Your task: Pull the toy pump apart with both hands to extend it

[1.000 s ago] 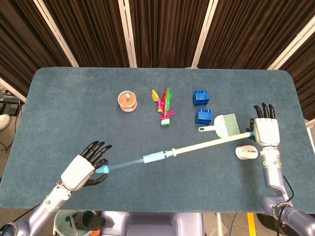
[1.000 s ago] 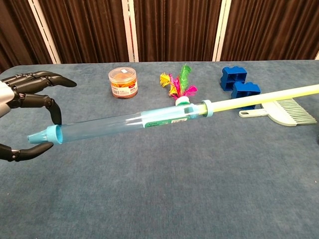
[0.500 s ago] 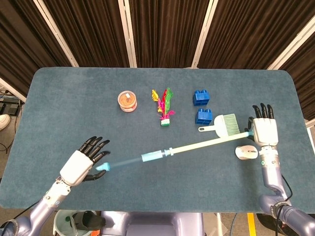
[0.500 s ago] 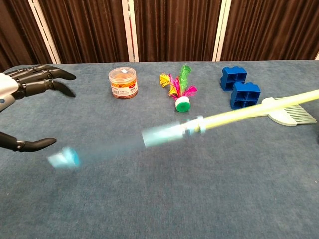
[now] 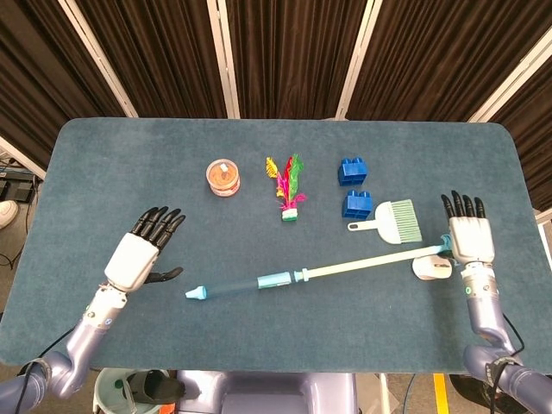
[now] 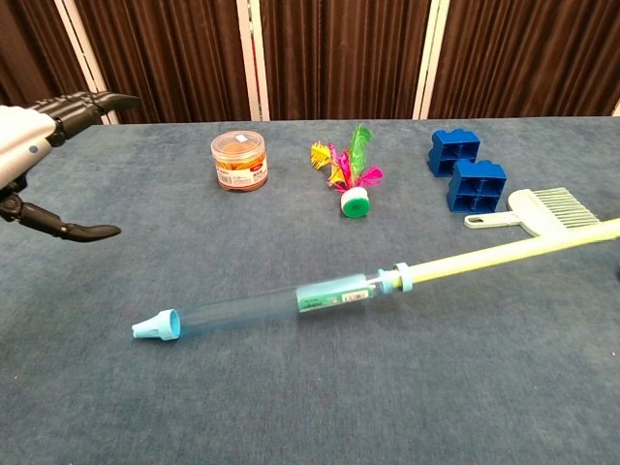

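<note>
The toy pump [image 5: 285,278] lies extended on the blue table, a clear tube with a teal nozzle [image 6: 155,325] at its left end and a long pale rod [image 6: 504,254] running right. My left hand [image 5: 142,254] hovers open up and left of the nozzle, fingers spread, holding nothing; in the chest view the left hand [image 6: 44,121] is at the far left edge. My right hand [image 5: 470,237] stands at the rod's far end with fingers straight. The handle end meets its inner edge, and the thumb is hidden, so a grip cannot be made out.
A white computer mouse [image 5: 431,268] sits just under the rod's right end. A small dustpan brush [image 5: 392,220], two blue blocks [image 5: 354,185], a feathered shuttlecock [image 5: 289,188] and an orange-lidded jar [image 5: 223,177] lie farther back.
My left hand has let go of the nozzle and moved away toward the table's far side. The pump's left end has dropped onto the table. My right hand has sunk slightly with the rod's end.
</note>
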Controlling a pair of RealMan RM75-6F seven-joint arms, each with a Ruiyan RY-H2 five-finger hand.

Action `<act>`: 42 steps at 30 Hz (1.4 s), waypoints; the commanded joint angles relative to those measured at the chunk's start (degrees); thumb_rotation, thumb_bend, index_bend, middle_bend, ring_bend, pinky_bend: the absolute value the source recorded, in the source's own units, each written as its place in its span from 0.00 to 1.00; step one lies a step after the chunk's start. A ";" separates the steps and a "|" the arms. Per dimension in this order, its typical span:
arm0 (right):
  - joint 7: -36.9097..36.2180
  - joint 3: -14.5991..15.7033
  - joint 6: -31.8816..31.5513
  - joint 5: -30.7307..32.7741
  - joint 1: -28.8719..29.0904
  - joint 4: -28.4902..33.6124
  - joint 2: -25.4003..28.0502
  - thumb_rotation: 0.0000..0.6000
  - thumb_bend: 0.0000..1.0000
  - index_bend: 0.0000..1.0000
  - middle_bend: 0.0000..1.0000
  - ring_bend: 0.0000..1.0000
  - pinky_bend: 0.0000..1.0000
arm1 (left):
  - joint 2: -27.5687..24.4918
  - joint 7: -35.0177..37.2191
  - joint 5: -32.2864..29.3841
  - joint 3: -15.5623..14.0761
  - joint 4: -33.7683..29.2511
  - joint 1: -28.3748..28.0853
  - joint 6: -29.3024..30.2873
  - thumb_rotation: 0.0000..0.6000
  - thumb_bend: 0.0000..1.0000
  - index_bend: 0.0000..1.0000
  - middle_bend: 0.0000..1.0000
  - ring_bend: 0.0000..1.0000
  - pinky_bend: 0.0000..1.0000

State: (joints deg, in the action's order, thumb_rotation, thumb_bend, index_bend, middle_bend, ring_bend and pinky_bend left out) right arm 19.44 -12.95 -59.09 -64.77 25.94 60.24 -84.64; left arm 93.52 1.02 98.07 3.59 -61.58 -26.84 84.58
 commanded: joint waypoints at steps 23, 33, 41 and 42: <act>-6.62 5.80 -3.80 -4.27 -7.90 39.42 22.12 1.00 0.00 0.00 0.00 0.00 0.00 | -17.22 -7.63 -7.06 -4.24 -23.61 5.30 -6.50 1.00 0.06 0.00 0.00 0.03 0.11; -0.59 6.75 -25.67 -14.38 -15.42 29.04 13.14 1.00 0.05 0.00 0.00 0.00 0.00 | -13.98 -14.62 -11.01 -2.09 -20.58 12.05 2.83 1.00 0.07 0.00 0.00 0.03 0.10; -3.56 6.08 -26.33 -13.83 -16.32 27.76 12.60 1.00 0.07 0.00 0.00 0.00 0.00 | -16.24 -16.98 -15.93 -1.58 -22.90 11.90 -2.94 1.00 0.07 0.00 0.00 0.03 0.10; -4.07 6.04 -26.38 -14.01 -16.33 27.40 12.47 1.00 0.07 0.00 0.00 0.00 0.00 | -16.75 -16.99 -16.16 -1.57 -23.55 11.81 -3.49 1.00 0.07 0.00 0.00 0.03 0.10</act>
State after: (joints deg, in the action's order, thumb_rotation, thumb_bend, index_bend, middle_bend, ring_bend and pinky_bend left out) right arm 16.85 -6.51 -83.38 -77.94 10.47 89.21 -71.14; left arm 77.75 -15.45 82.89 1.93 -83.94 -15.03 82.34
